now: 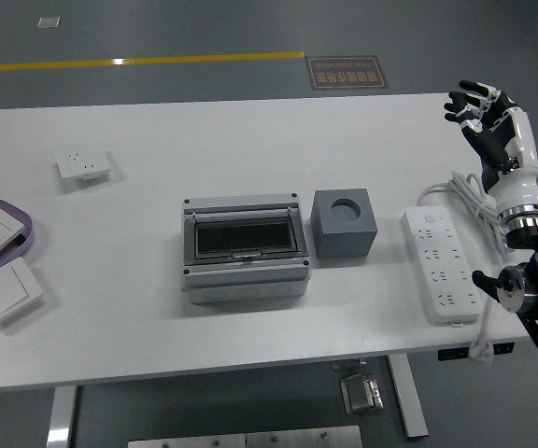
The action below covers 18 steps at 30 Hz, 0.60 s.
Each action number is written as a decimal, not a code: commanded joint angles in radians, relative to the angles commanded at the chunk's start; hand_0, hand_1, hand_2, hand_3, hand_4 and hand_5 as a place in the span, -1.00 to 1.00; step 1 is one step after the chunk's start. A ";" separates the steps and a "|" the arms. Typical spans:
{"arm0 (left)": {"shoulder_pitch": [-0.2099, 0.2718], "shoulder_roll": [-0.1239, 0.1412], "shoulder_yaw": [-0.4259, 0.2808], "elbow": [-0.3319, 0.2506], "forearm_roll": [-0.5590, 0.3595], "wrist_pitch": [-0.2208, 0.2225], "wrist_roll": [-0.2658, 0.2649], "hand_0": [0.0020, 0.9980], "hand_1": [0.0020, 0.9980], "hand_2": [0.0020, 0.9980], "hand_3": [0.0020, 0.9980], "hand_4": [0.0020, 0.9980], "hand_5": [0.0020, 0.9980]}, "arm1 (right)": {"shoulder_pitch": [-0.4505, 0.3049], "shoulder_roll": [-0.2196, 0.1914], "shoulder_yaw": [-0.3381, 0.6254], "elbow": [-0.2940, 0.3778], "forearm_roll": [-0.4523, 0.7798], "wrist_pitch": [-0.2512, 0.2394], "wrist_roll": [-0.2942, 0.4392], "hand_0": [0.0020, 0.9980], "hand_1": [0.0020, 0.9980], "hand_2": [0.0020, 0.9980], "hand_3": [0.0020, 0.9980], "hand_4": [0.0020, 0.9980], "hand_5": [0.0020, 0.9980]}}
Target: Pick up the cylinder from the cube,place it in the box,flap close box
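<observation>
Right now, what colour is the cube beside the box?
Dark grey cube, with a round hole on top; head view.

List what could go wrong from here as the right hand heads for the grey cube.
1. The right hand is raised over the table's far right; the power strip and its coiled cable lie between it and the grey cube, so it may snag them.
2. The box has its flap down, blocking placement.

A white power strip (441,264) with coiled cord (472,199) lies at the table's (204,149) right; a wall socket (83,166), two switches (6,290) and a purple tray (21,224) sit left
</observation>
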 joint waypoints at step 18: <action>0.000 0.003 -0.013 -0.002 0.018 0.013 -0.015 0.30 0.30 0.36 0.43 0.45 -0.33 | -0.015 0.001 0.004 -0.012 0.010 0.003 -0.007 0.30 0.23 0.26 0.27 0.50 -0.51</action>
